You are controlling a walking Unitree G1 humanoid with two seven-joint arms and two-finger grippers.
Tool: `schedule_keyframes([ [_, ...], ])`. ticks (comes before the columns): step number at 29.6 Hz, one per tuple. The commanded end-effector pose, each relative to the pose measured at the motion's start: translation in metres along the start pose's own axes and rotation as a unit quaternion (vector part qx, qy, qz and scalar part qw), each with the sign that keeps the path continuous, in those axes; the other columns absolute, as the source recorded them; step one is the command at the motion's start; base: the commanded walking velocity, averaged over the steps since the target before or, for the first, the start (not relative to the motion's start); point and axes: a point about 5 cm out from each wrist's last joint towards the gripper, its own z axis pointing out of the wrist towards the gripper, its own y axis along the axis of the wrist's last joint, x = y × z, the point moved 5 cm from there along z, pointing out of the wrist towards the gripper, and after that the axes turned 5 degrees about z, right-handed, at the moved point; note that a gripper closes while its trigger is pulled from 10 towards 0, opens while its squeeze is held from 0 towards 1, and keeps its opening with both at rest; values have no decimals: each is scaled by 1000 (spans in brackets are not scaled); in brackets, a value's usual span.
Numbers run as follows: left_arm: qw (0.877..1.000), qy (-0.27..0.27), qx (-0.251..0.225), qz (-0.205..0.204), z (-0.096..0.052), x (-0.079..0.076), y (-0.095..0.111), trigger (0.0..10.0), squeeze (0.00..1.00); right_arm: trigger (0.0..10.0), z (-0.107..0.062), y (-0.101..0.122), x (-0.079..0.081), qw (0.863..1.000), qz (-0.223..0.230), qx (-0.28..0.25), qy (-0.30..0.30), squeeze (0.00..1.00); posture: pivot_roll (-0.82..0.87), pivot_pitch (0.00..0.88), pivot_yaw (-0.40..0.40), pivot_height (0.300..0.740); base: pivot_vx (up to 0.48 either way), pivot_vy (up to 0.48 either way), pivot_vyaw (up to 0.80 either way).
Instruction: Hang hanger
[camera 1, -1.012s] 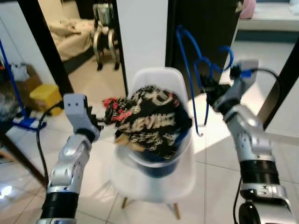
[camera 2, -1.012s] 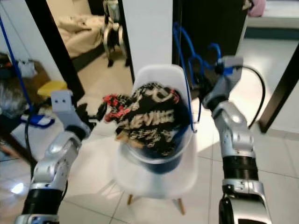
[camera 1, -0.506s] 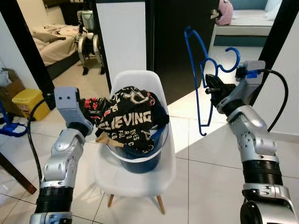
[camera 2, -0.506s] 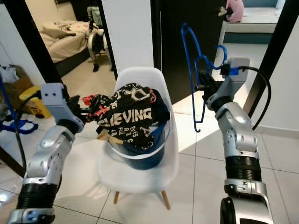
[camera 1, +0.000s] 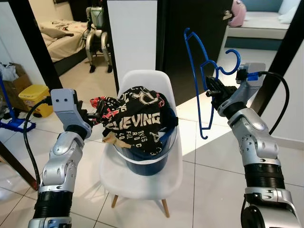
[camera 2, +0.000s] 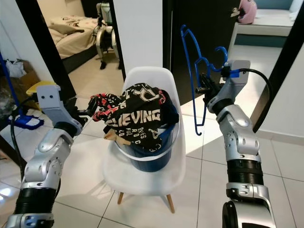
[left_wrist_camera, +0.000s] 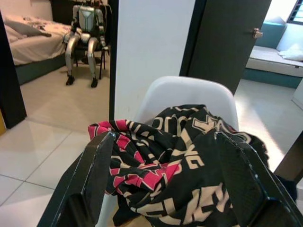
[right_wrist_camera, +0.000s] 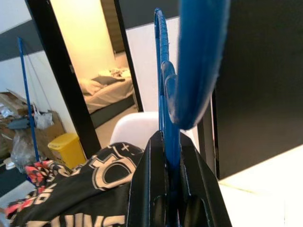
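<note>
A blue plastic hanger hangs in the air to the right of the chair, my right gripper shut on its neck just under the hook. In the right wrist view the fingers clamp the blue hanger. A black garment with tan lettering and a red patch is heaped in a blue bucket on a white chair. My left gripper is open at the garment's left edge, its fingers spread on either side of the cloth.
A white pillar and a dark door stand behind the chair. Another robot sits by a bed at the back left. A yellow bin and a blue pole are at left. Tiled floor lies all around.
The camera has shifted slightly, so the scene sits a little to the right. My right gripper still holds the hanger, and my left gripper stays at the garment.
</note>
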Motion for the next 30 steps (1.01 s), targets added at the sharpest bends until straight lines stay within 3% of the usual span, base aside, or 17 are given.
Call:
schedule_keyframes([
  [1, 1000, 0, -10, -6, -2, 0, 4, 10000, 0, 10000, 2, 2, 8, 1000, 0, -4, 13, 0, -39, 0, 13, 740, 0, 0, 0],
  [9, 1000, -16, -5, -11, -1, -7, 3, 10000, 0, 10000, 3, 3, 8, 1000, 0, -4, 15, 0, -38, 0, 13, 740, 0, -314, 0],
  [15, 1000, -1, -13, -12, 0, -3, 7, 10000, 0, 10000, 3, 3, 9, 1000, 0, -5, 16, 0, -38, 0, 13, 740, 0, -46, 0],
  [25, 998, 27, -46, 13, 3, 17, 31, 10000, 0, 10000, 2, 2, 9, 1000, 0, -3, 19, 0, -33, 0, 13, 740, 0, 0, 0],
  [30, 998, 54, -26, 36, -2, 30, 19, 10000, 0, 10000, 0, -7, -2, 1000, -20, 18, -2, 0, -33, 0, 15, 740, 229, 0, 0],
])
